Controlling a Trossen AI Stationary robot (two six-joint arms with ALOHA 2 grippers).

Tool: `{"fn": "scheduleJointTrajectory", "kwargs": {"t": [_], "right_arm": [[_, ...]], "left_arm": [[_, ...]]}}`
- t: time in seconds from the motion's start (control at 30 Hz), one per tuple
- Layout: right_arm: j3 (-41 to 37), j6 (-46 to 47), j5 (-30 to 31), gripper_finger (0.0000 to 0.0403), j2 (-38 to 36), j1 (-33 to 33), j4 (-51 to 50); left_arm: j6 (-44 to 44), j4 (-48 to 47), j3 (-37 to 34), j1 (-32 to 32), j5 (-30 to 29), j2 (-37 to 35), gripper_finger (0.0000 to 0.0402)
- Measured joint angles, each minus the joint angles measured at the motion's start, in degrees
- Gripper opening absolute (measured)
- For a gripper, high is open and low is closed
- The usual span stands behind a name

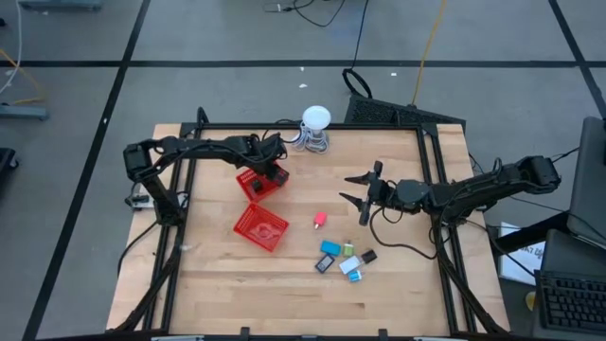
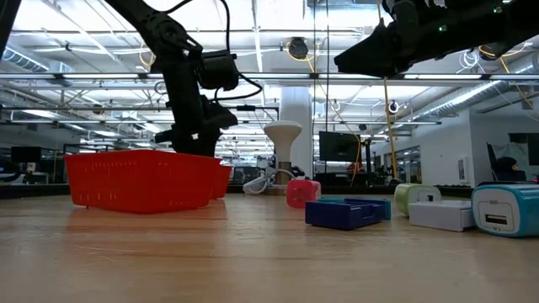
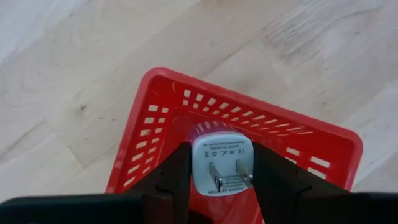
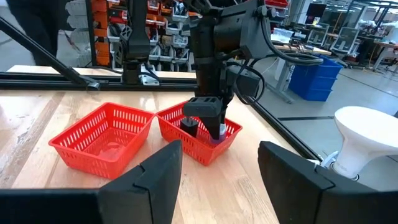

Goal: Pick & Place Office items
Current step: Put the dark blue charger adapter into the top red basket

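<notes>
My left gripper [image 1: 275, 173] hangs over the far red mesh basket [image 1: 254, 187], shut on a small white plug adapter [image 3: 221, 163] with a pinkish body. My right gripper [image 1: 358, 188] is open and raised above the table's right half, pointing toward the baskets and touching nothing. Lying on the wood near the near-right side are a pink-red piece [image 1: 320, 221], a light blue piece [image 1: 329, 248], a white-green piece [image 1: 347, 249], a black piece [image 1: 369, 256], a dark blue piece [image 1: 325, 264] and a white-blue piece [image 1: 352, 272]. My left gripper pinches the adapter by its two opposite sides [image 3: 198, 163] between the two fingers [image 3: 177, 177], coming from above and pointing down. The white face with the two metal prongs [image 3: 227, 174] looks back at the wrist camera. The adapter hangs within the basket's opening [image 3: 149, 106]. Whether it touches the basket floor I cannot tell.
A second red mesh basket [image 1: 260, 228] sits just nearer than the first. A white round-headed gadget [image 1: 315, 128] with a coiled cable stands at the far edge. A black frame runs along the table's edges [image 1: 431, 180]. Bare wood lies at the near left [image 1: 204, 284].
</notes>
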Motion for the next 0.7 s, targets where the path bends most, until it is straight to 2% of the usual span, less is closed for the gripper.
{"fn": "scheduleJointTrajectory", "kwargs": {"t": [0.7], "right_arm": [[0.0,0.0,0.0,0.0195,0.0,0.0,0.0]], "left_arm": [[-1.0,1.5,0.0,-0.6,-0.7,3.1,0.0142]]}}
